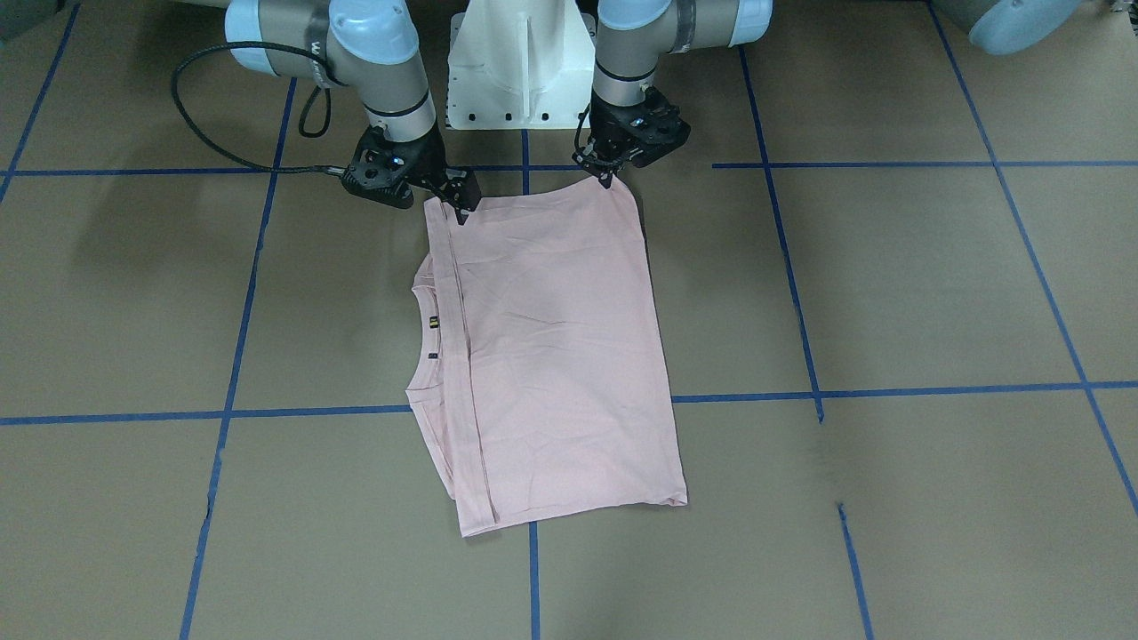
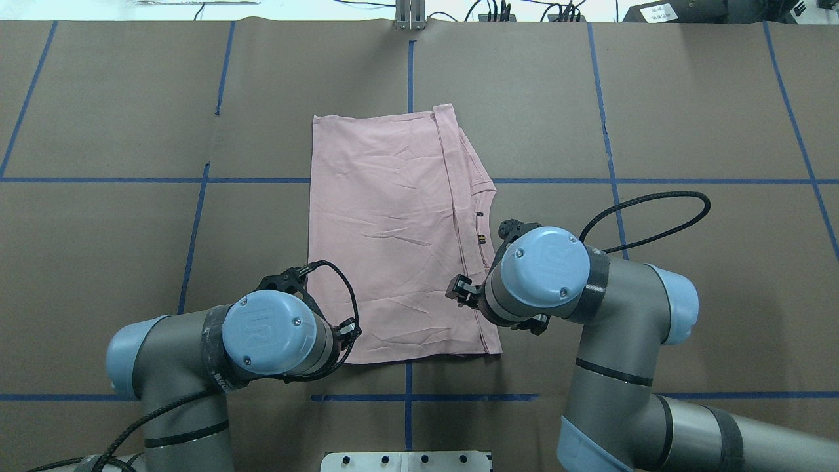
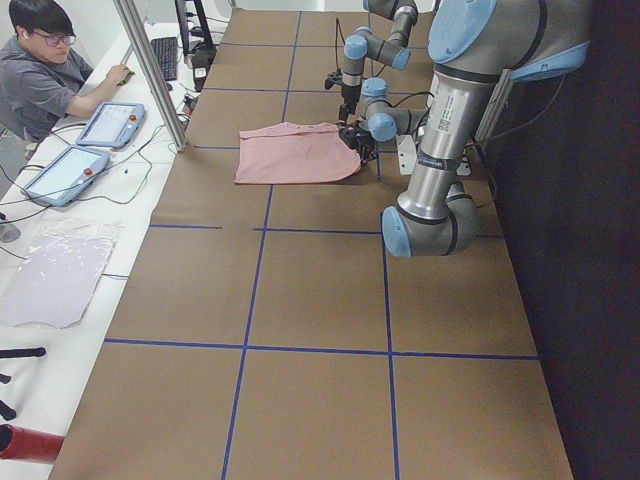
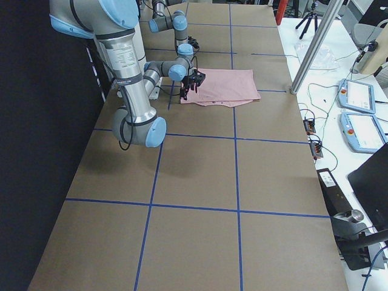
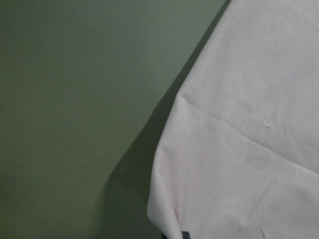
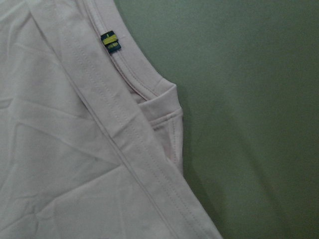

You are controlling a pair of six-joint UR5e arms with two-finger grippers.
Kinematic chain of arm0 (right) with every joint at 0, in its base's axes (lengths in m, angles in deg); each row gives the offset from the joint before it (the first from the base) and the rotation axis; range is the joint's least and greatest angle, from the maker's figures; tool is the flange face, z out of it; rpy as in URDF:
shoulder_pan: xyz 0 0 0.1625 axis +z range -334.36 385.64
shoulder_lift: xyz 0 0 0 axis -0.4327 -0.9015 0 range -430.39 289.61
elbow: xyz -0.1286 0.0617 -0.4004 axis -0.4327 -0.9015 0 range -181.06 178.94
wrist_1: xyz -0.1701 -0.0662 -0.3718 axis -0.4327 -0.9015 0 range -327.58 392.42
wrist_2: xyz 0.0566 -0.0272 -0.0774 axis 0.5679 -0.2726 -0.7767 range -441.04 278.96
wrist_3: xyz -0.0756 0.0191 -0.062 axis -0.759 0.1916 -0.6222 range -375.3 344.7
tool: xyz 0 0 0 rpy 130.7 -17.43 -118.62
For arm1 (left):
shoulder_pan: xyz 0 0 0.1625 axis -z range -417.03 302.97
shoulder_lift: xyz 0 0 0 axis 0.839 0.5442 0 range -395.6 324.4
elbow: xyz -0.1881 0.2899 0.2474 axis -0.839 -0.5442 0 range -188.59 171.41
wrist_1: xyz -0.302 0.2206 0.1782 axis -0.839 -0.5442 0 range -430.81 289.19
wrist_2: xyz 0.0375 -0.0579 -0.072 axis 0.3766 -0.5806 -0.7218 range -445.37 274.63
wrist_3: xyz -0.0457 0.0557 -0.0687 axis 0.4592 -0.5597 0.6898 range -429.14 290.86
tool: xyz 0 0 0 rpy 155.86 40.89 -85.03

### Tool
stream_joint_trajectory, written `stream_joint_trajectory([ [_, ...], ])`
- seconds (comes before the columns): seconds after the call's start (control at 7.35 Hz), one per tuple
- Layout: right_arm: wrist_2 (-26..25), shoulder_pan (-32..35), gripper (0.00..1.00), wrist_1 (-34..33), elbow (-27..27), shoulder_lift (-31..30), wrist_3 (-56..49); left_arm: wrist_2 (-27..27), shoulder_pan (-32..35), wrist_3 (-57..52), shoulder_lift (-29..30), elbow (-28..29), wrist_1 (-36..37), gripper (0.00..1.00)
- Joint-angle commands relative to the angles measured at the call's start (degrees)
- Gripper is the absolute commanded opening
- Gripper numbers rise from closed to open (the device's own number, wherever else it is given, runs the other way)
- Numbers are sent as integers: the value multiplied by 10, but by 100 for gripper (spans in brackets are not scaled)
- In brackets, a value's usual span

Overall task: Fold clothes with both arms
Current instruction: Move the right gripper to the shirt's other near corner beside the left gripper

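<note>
Two grippers are set at the shirt's (image 1: 560, 356) edge nearest the robot's side of the table (image 1: 889, 293), just in front of the white base (image 1: 520, 71).

1. The left gripper (image 1: 610, 178) is at one near corner. Its fingers are narrow and pinched on the cloth, and the corner rises to a small point between them. The left wrist view shows that corner lifted off the table with a shadow beneath it.
2. The right gripper (image 1: 461, 209) is on the same edge, on the hem band (image 1: 462, 356), slightly inward of the other near corner. Its fingers are wide open. They do not clamp the cloth yet.
3. The shirt lies flat in the middle of the table's width. It is already folded once, with the hem laid up beside the collar (image 6: 134, 79) and the small tag (image 6: 110, 41) exposed. No print shows.
4. A person (image 3: 45, 70) sits at tablets (image 3: 110, 122) beyond the far edge.

Judgement: the grippers are placed at the two ends of one edge so that it can be lifted level and carried towards the far edge for a second fold. That fold is not yet made. The main risk is an uneven hold, since one side gripped through fewer layers would drag the fold askew.
</note>
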Motion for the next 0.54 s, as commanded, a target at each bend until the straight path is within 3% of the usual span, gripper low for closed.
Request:
stream_joint_trajectory([
  [0.0, -5, -5, 100, 0, -43, 24, 8, 0, 0, -2, 1, 1, 0, 0],
  [0.41, -4, -12, 100, -1, -63, 35, 13, 1, 0, -2, 1, 1, 0, 0],
])
